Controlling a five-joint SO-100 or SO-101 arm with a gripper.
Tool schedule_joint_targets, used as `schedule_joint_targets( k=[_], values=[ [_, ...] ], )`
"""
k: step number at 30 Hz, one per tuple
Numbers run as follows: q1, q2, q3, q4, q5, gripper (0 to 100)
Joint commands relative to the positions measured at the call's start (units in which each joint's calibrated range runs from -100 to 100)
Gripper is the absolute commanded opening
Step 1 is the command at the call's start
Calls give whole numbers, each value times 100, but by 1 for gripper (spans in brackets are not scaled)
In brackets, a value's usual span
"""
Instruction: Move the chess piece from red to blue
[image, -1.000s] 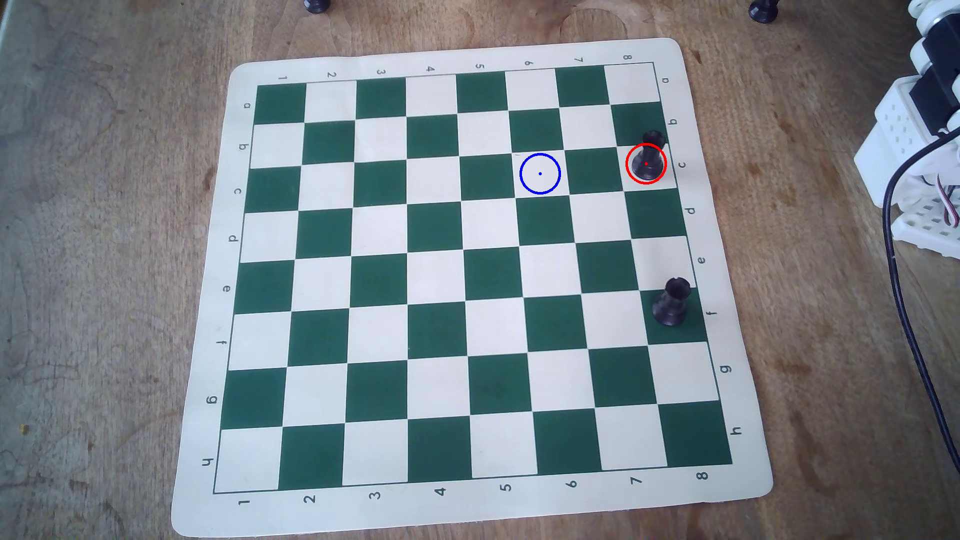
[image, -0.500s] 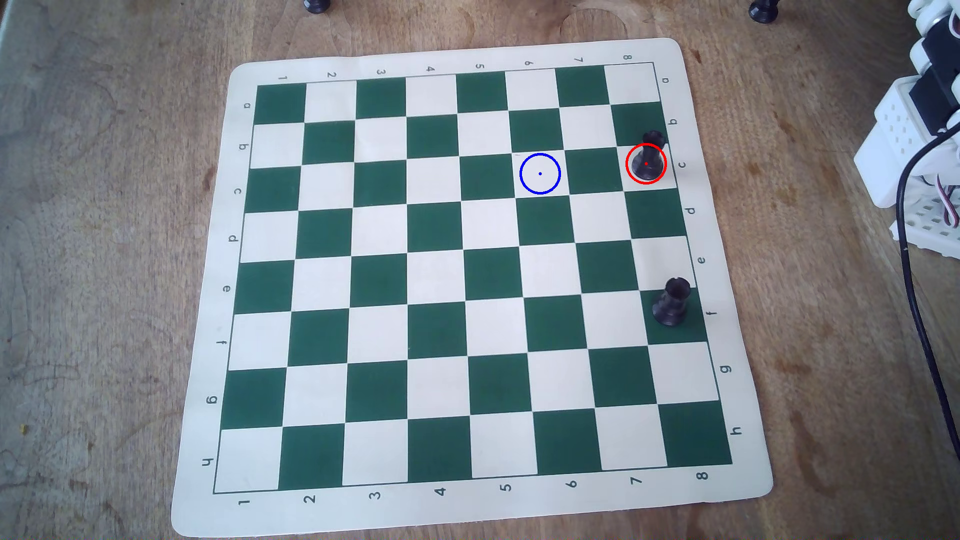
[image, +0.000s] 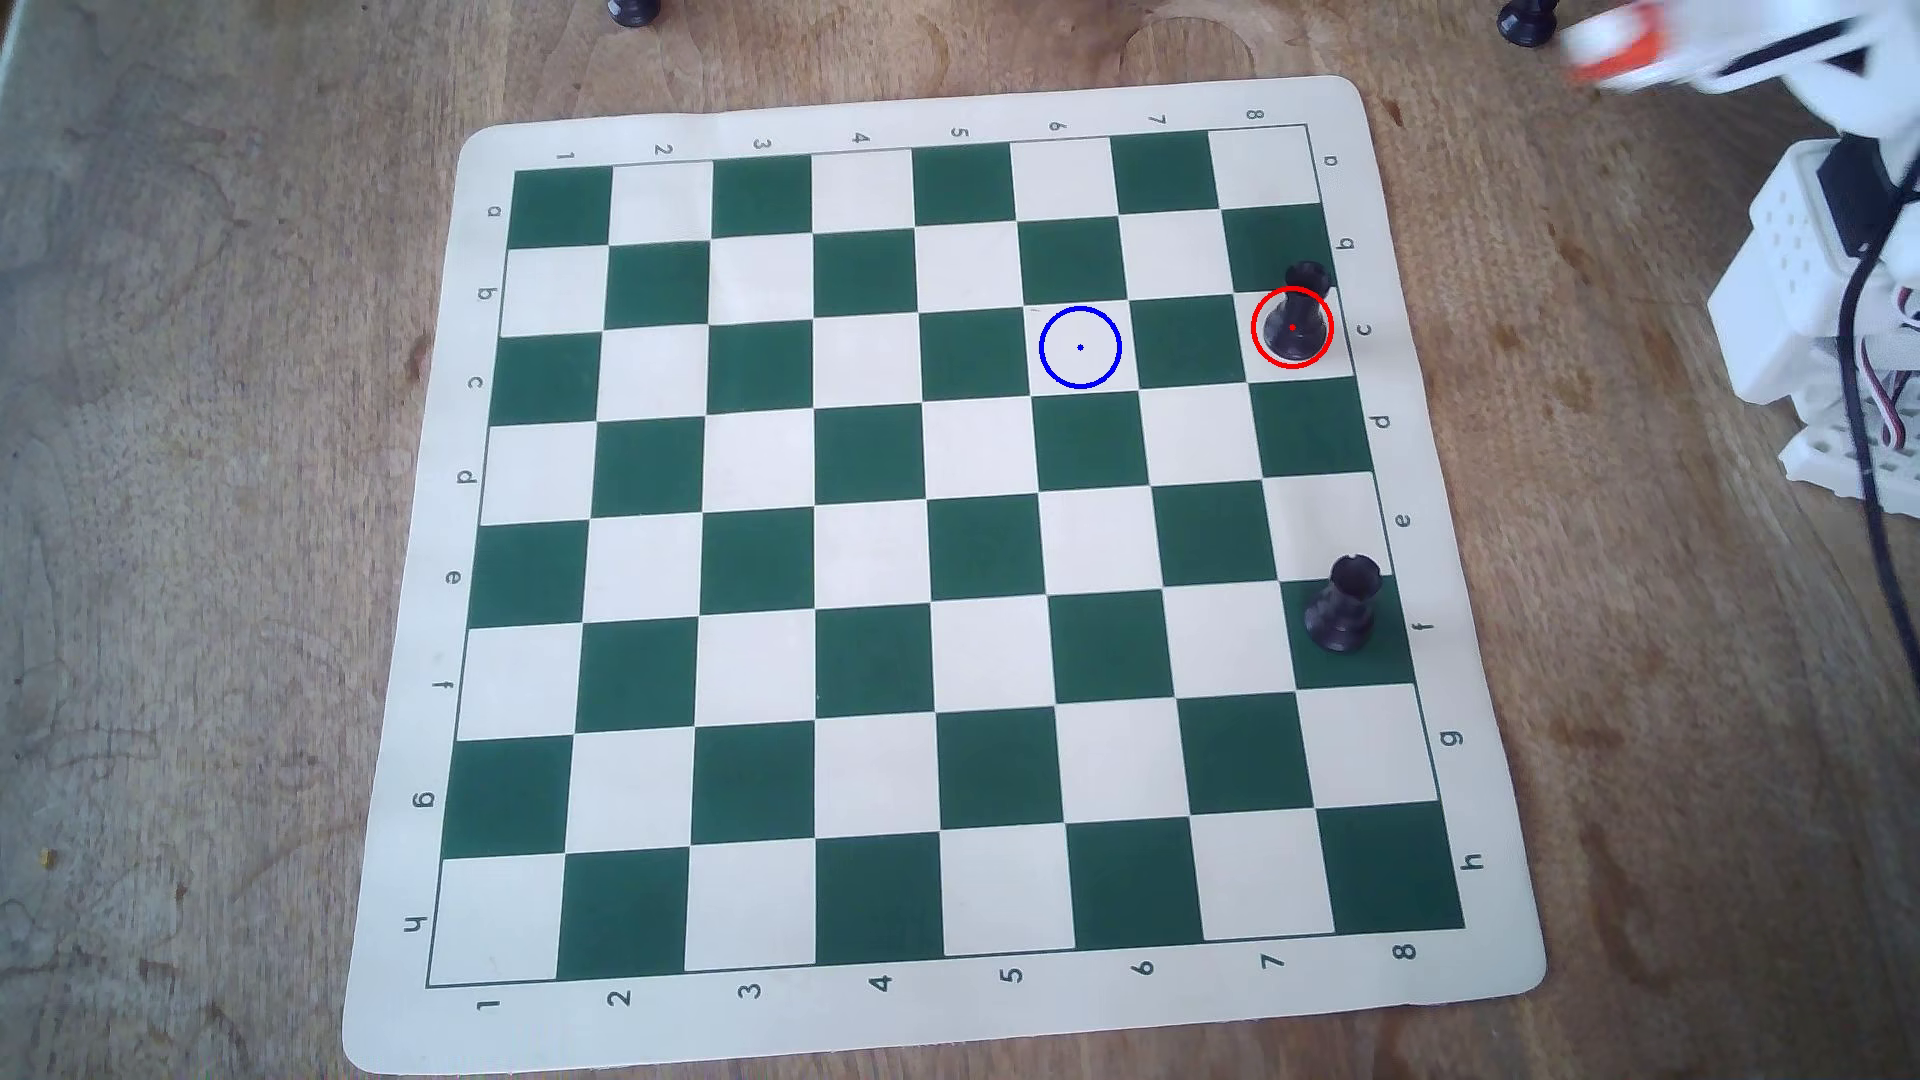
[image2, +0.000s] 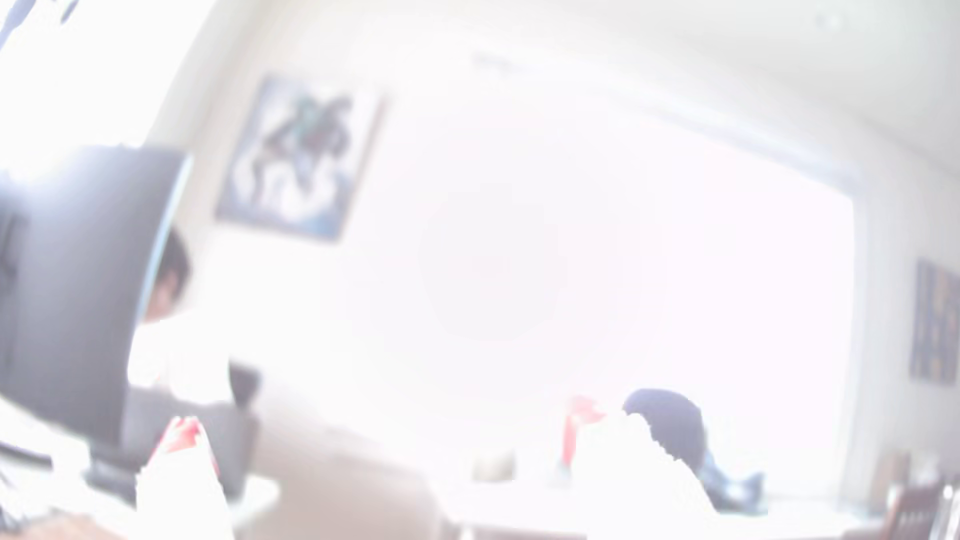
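Observation:
In the overhead view the chess piece (image: 1294, 317), a black rook, stands upright inside the red (image: 1254, 330) circle on a pale square at the board's right edge. The blue (image: 1081, 348) circle sits two squares to its left and holds nothing. My gripper (image: 1616, 47) shows as a blurred white and orange shape at the top right, off the board and well away from the rook. In the overexposed wrist view the gripper (image2: 382, 423) has its two red-tipped fingers (image2: 182, 436) far apart with nothing between them; that view faces the room, not the board.
A second black rook (image: 1343, 602) stands on a green square lower on the right edge of the green and cream chess mat (image: 416, 519). Two dark pieces (image: 632, 10) (image: 1525, 21) sit at the top edge. The white arm base (image: 1797, 280) and a black cable (image: 1870, 498) fill the right side.
The arm has swung: the gripper has come into the overhead view at the top right, and the cable has shifted right. Both rooks stay put.

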Motion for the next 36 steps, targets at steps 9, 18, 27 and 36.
schedule_joint_targets(
  k=[9, 18, 27, 36],
  values=[
    [1093, 711, -3492, 5803, -430, 43],
    [1241, 2688, -5504, 9579, -645, 36],
    [1108, 4089, -5332, 10046, -947, 36],
    [1210, 3402, -3972, 10357, -908, 33]
  ],
)
